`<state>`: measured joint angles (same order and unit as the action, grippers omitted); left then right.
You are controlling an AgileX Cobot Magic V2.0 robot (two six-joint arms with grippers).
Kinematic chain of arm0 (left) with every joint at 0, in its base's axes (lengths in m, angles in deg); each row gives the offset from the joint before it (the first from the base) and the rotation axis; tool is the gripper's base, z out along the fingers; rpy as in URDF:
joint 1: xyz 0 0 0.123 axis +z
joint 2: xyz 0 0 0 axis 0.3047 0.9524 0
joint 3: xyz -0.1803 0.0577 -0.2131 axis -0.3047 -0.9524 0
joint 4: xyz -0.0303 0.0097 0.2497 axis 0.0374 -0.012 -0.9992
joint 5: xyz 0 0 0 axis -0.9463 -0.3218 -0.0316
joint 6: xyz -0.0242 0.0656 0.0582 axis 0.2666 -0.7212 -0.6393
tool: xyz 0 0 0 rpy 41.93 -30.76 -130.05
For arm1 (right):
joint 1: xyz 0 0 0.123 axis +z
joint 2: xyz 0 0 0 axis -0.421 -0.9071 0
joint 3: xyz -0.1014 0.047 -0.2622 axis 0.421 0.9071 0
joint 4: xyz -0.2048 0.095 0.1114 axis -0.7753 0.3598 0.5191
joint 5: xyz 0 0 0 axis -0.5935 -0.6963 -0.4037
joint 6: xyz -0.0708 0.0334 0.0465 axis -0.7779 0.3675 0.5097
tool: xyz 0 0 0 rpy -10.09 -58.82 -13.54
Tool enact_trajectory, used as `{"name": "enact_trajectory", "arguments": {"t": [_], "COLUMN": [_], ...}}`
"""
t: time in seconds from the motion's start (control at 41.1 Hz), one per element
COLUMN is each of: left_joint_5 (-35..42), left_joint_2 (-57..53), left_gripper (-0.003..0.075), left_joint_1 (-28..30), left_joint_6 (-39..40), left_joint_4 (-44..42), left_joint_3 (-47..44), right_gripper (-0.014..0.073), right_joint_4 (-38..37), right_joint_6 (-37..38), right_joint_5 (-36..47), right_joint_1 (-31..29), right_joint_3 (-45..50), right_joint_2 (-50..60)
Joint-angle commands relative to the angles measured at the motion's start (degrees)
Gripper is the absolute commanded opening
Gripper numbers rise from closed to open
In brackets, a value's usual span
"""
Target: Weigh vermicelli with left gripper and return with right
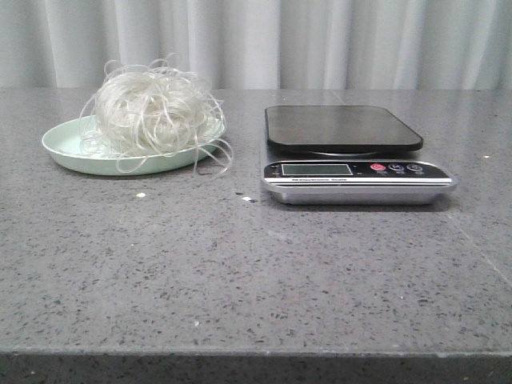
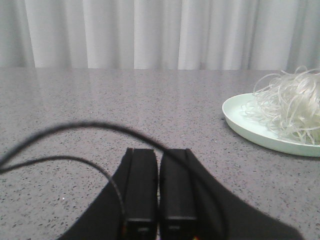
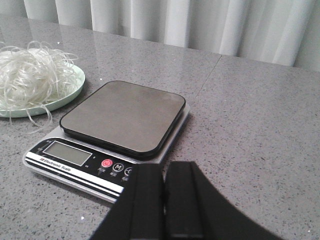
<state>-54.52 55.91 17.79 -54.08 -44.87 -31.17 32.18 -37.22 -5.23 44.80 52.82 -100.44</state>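
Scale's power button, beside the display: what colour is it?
Red, on the scale; the button shows best in the right wrist view.

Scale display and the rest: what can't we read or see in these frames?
- Scale display: no digits legible, front and right wrist views.
- Button labels: too small.
- Vermicelli: cut off by frame edge in both wrist views.
- Plate centre: hidden under noodles.
- Left gripper, right gripper: absent from front view.
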Motion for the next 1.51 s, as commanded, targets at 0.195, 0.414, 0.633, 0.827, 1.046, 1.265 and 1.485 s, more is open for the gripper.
{"name": "enact_trajectory", "arguments": {"t": [0.195,0.414,0.633,0.827,1.046,1.265,1.485], "left_joint_5": [4.1,4.1,4.1,4.1,4.1,4.1,4.1], "left_joint_2": [-1.0,-1.0,-1.0,-1.0,-1.0,-1.0,-1.0], "left_gripper": [0.0136,0.0136,0.0136,0.0136,0.0136,0.0136,0.0136], "left_joint_1": [-0.4,-0.4,-0.4,-0.4,-0.4,-0.4,-0.4], "left_joint_6": [0.6,0.6,0.6,0.6,0.6,0.6,0.6], "left_joint_4": [0.5,0.5,0.5,0.5,0.5,0.5,0.5], "left_joint_3": [-0.5,-0.5,-0.5,-0.5,-0.5,-0.5,-0.5], "right_gripper": [0.0151,0.0151,0.0151,0.0151,0.0151,0.0151,0.0151], "right_joint_4": [-0.2,-0.1,-0.1,1.2,1.2,1.2,1.2], "right_joint_6": [-0.2,-0.2,-0.2,-0.2,-0.2,-0.2,-0.2], "right_joint_5": [-1.0,0.5,2.9,3.6,3.5,3.5,3.5], "right_joint_1": [-7.5,-16.4,-20.1,-21.5,-22.0,-22.0,-22.0], "right_joint_3": [-1.0,4.4,12.5,17.4,17.4,17.4,17.4], "right_joint_2": [3.4,11.4,19.1,27.0,27.3,27.3,27.3]}}
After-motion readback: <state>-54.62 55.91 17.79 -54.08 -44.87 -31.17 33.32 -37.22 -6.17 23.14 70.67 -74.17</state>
